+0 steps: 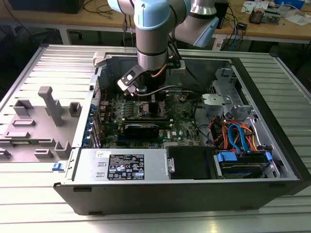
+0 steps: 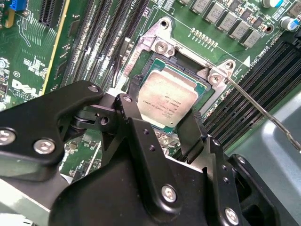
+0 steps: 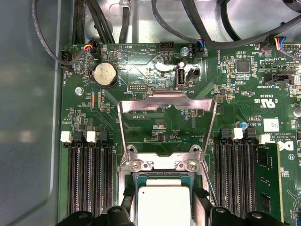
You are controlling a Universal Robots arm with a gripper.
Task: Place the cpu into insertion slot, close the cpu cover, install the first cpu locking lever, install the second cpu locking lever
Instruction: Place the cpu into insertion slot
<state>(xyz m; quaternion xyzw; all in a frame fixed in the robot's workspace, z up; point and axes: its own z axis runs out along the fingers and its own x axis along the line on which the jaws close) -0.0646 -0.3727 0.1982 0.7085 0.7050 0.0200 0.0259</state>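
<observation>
Hovering at board's [image 1: 187, 127] 12 o'clock (exterior view), gripper [image 2: 162, 104] is flanking slotted cpu [image 2: 165, 96], fingers [image 2: 132, 94] apart.

The cpu [image 2: 167, 99] lay in the insertion slot [image 2: 181, 63], memory slots [image 3: 89, 174] flanking both sides, the cpu cover [image 3: 155, 97] standing open off it

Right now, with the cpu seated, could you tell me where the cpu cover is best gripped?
Probably its free crossbar, the edge farthest from the hinge screws. The cpu cover stands swung open, a thin frame, so pinch that bar across its thickness, coming from above.
</observation>
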